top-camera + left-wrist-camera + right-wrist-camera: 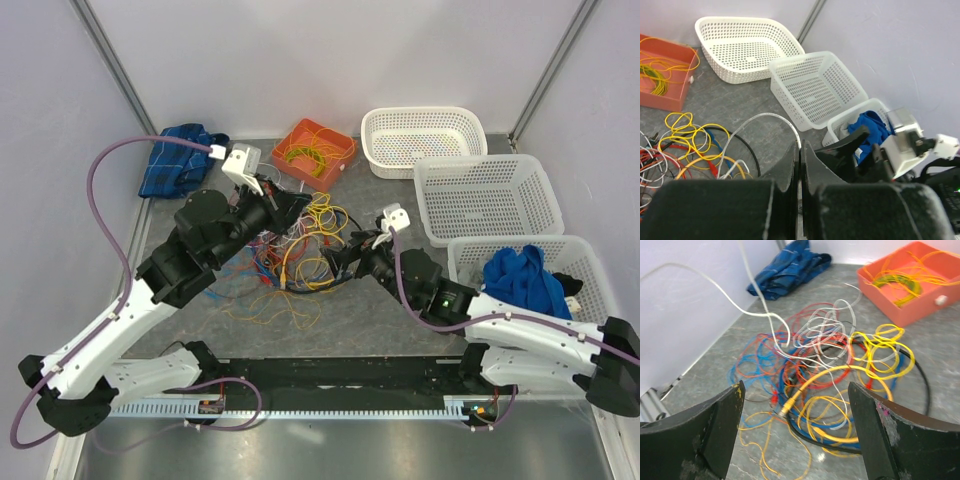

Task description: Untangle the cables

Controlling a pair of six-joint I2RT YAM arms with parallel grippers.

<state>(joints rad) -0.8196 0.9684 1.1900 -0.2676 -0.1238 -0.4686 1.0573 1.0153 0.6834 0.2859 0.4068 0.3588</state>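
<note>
The cables (300,255) lie in a loose tangle of yellow, orange, red, blue, white and black on the grey table between the arms. My left gripper (800,145) is shut, and a white cable (765,116) arcs up from the pile into its fingertips. In the top view the left gripper (290,205) sits at the pile's back left edge. The right wrist view shows that white cable (740,307) rising slack out of the tangle. My right gripper (796,386) stands open well above the table at the pile's right side, with a thick yellow cable's plug (790,402) below the gap; it holds nothing.
An orange bin (335,150) with coiled yellow cable stands at the back. Three white baskets (420,140) (485,195) (580,255) line the right side, the nearest holding a blue cloth (520,280). Another blue cloth (180,160) lies at the back left.
</note>
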